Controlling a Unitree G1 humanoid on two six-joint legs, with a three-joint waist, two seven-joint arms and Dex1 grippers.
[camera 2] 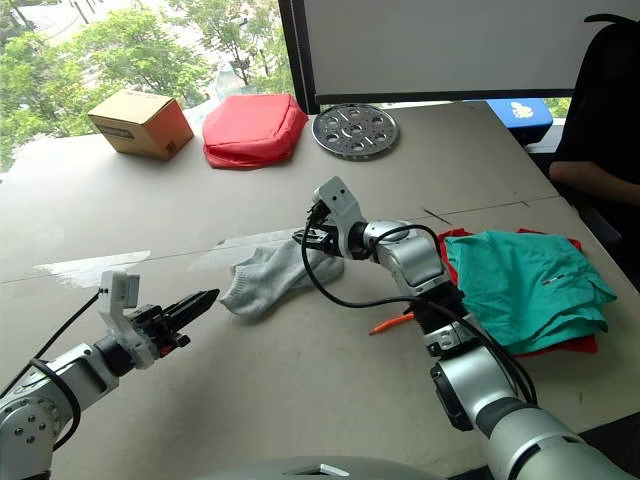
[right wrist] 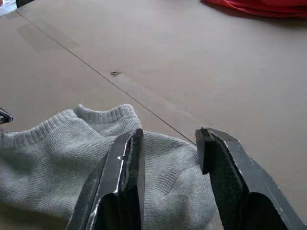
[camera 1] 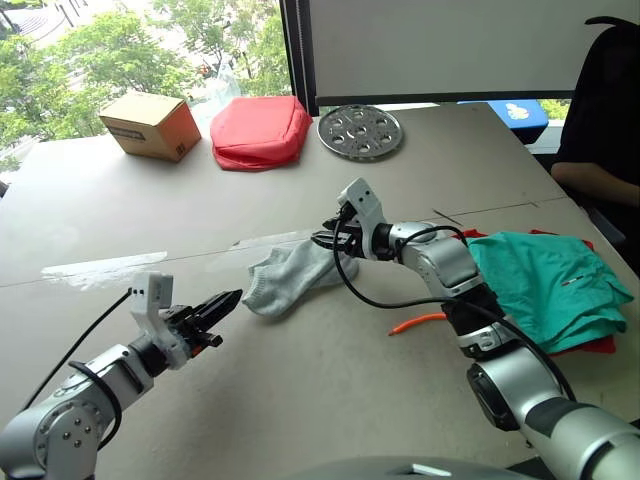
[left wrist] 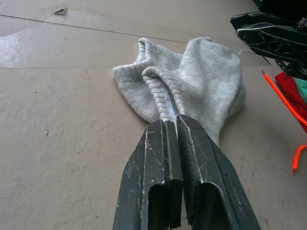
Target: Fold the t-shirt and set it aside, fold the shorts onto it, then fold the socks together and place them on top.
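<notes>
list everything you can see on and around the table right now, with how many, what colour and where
socks: two, light grey, lying together mid-table between the hands
shorts: one, teal-green, folded on the table's right side, on top of the t-shirt
t-shirt: one, red, under the shorts, edges showing
drawstring: one, orange, on the table left of the shorts
cardboard box: one, brown, far left
padded pouch: one, pinkish-red, right of the box
perforated disc: one, metal grey, right of the pouch
blue object: one, past the far right corner
table: one, beige
person: one, black top, at the right edge
left hand: black fingers shut, just left of the socks
right hand: black fingers open, over the socks
</notes>
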